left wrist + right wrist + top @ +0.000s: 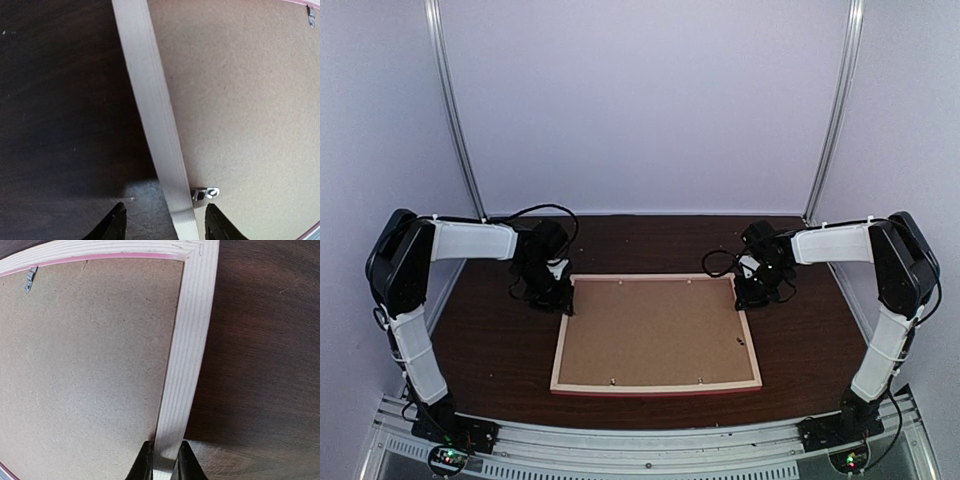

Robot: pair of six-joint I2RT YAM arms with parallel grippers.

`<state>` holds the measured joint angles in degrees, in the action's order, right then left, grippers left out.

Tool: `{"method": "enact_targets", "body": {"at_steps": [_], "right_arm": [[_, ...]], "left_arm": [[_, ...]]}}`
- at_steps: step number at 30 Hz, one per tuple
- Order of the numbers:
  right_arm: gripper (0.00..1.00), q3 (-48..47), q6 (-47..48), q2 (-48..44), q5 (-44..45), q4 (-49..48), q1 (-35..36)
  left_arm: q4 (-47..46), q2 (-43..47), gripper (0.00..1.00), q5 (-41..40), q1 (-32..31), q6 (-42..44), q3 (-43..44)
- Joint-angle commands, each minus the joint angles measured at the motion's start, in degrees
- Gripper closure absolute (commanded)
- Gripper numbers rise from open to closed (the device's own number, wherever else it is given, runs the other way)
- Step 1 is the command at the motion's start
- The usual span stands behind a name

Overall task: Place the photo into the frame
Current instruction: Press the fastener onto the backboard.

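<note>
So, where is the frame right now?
In the top view the frame lies back-up in the middle of the table; the right hand pinches its right rail, the open left hand straddles its left rail.

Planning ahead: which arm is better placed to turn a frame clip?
Left, likely: the left tool stands open astride the frame beside a clip; the right tool is clamped on its rail.

Pale wood frame (186, 360); matt cardboard backing board (90, 370).

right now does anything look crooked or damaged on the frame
Nothing stands out. The frame lies back-up, the backing board sits evenly inside its rails, and no cracks or spills show. The right gripper pinches one rail.
</note>
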<state>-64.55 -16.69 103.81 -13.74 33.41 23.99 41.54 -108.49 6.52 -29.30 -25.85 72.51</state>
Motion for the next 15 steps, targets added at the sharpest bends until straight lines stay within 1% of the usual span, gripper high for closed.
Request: {"method": "enact_targets", "body": {"at_steps": [1,5,11,13,15], "right_arm": [[0.88,2.4,3.4,4.1,-1.2,1.0,0.5],[0.88,2.3,3.4,4.2,-1.5,0.8,0.5],[0.88,2.0,3.3,4.3,-1.5,1.0,0.5],[0.88,2.0,3.2,4.2,-1.5,1.1,0.5],[0.87,2.0,3.2,4.1,-1.4,1.1,0.5]], "left_arm": [[-2.6,3.6,0.45,1.1,-0.1,-1.0,-3.6],[-3.3,4.0,0.45,2.1,-0.1,-1.0,-5.5],[-4.3,3.6,0.49,3.7,-0.7,-1.7,-6.6],[-4.3,3.3,0.52,3.9,-0.9,-1.8,-6.6],[-4.3,3.1,0.58,4.1,-1.1,-2.0,-6.8]]}}
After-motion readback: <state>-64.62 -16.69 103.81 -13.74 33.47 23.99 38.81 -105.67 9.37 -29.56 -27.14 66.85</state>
